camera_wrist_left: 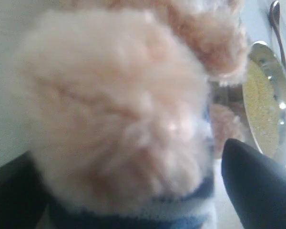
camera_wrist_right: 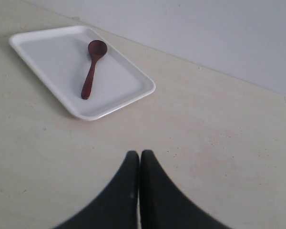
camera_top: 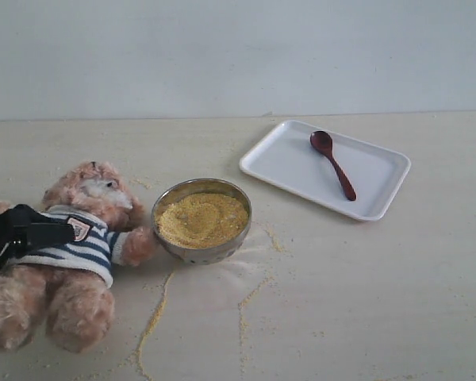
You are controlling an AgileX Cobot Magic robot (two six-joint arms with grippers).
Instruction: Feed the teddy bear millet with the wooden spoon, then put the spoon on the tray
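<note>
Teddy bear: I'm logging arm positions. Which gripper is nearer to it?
Left. The left gripper straddles the teddy bear, jaws wide; the right gripper hovers shut over the table, facing the tray.

A plain wall (camera_top: 238, 55) of pale grey-white colour fills the upper third of the exterior view. It has no window and no mark. Below it, a light beige surface (camera_top: 381, 302) with a faint wood grain takes the rest of the frame. The two meet in a straight horizontal line. The light is soft and even, and the shadows are weak.
</note>
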